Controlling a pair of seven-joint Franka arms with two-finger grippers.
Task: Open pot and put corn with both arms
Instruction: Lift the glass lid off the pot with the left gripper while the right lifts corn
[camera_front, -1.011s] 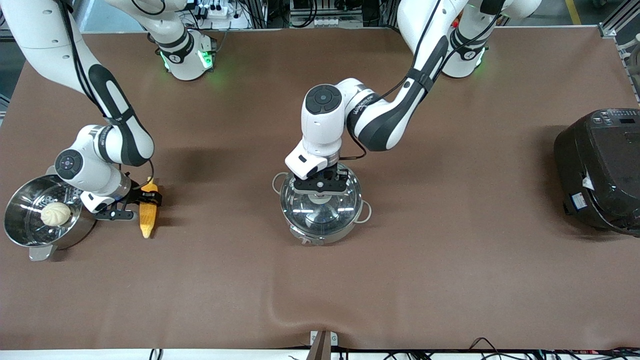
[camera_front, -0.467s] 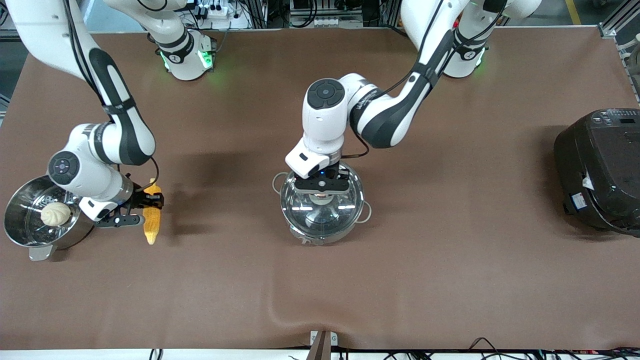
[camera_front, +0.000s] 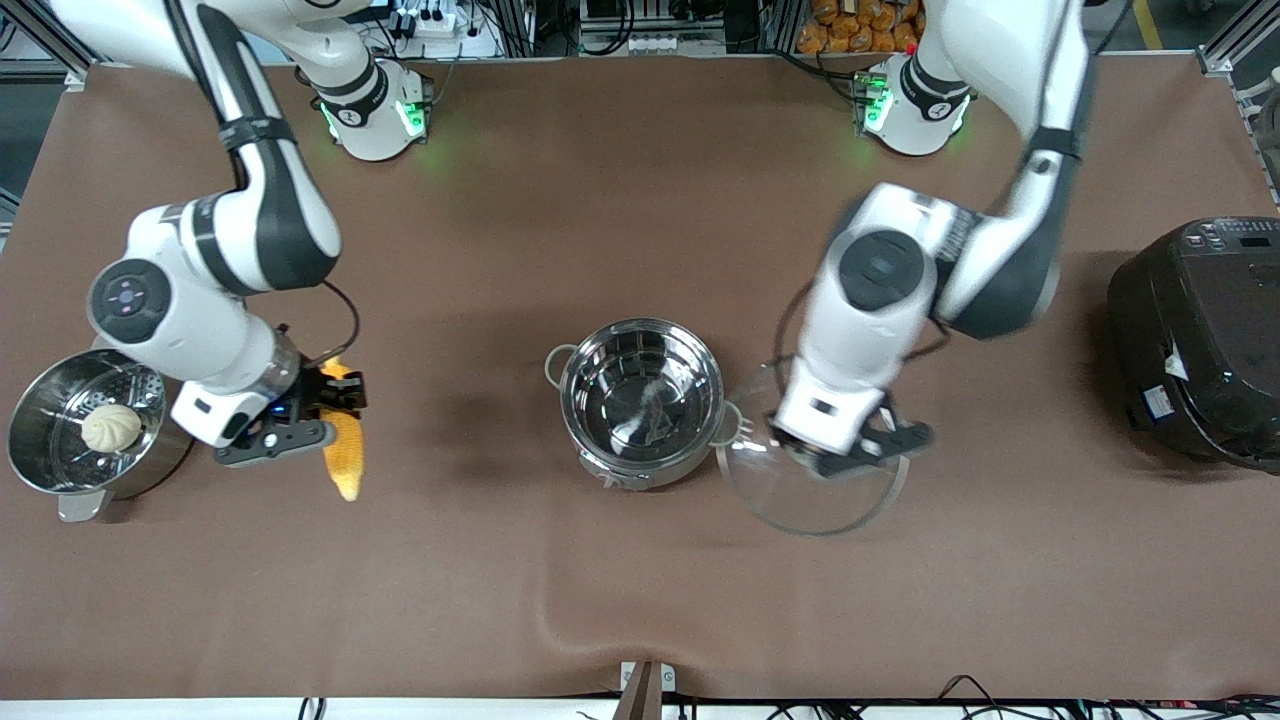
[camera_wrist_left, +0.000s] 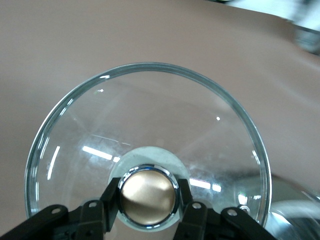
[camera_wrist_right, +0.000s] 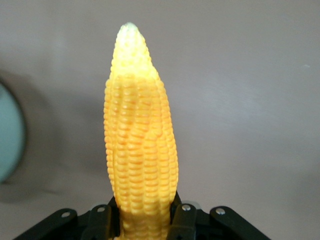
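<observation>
The shiny steel pot stands open and empty at the table's middle. My left gripper is shut on the copper knob of the glass lid and holds the lid in the air beside the pot, toward the left arm's end. My right gripper is shut on the yellow corn cob and holds it above the table between the steamer pot and the open pot. In the right wrist view the cob sticks out from the fingers, tapered tip away.
A steel steamer pot with a white bun stands at the right arm's end. A big black cooker stands at the left arm's end. The brown table cover has a wrinkle near its front edge.
My left gripper lifted the lid off the pot and carried it toward the left arm's end. My right gripper raised the corn off the table and moved slightly toward the pot.
</observation>
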